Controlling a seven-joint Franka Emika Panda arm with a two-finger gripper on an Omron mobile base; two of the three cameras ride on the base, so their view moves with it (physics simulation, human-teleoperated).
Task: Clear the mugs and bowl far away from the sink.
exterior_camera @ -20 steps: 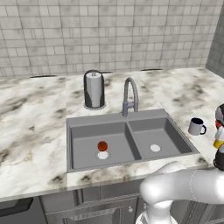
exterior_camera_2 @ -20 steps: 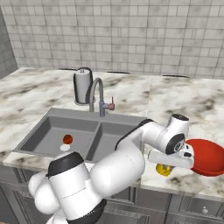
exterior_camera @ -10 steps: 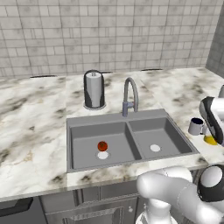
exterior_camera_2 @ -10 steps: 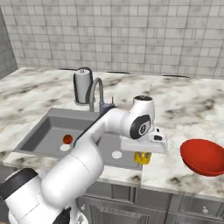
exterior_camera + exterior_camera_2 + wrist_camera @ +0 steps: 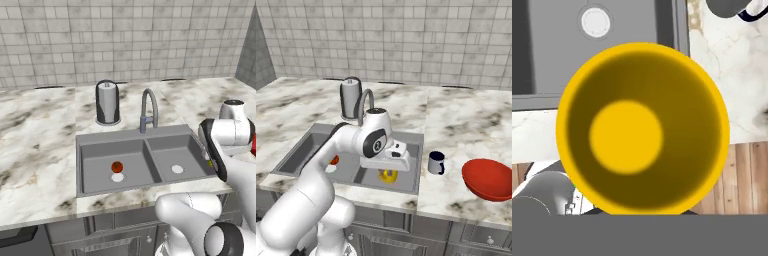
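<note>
A: What do you see in the left base view?

B: The grey double sink [image 5: 145,157] is set in the marble bench [image 5: 37,145]. A small red ball [image 5: 117,166] lies in its left basin. The black-and-white cylinder [image 5: 107,102] stands behind the sink, beside the curved tap [image 5: 148,109]. The white arm [image 5: 227,137] is over the right edge of the sink.

A: And the right base view?

B: The tool [image 5: 389,170] hangs over the right basin, near the front rim, and it is pinching the yellow mug [image 5: 388,175], which hangs under it. The grey mug with navy handle [image 5: 436,162] stands on the bench just right of the sink. The red bowl [image 5: 489,179] rests further right, near the front edge of the bench, well apart from the sink.

A: And the hand view?

B: The yellow mug is seen from above, mouth open to the camera. Beyond it are a basin with its drain hole [image 5: 595,22], the bench edge, and the grey mug at the top corner. The fingertips are hidden.
</note>
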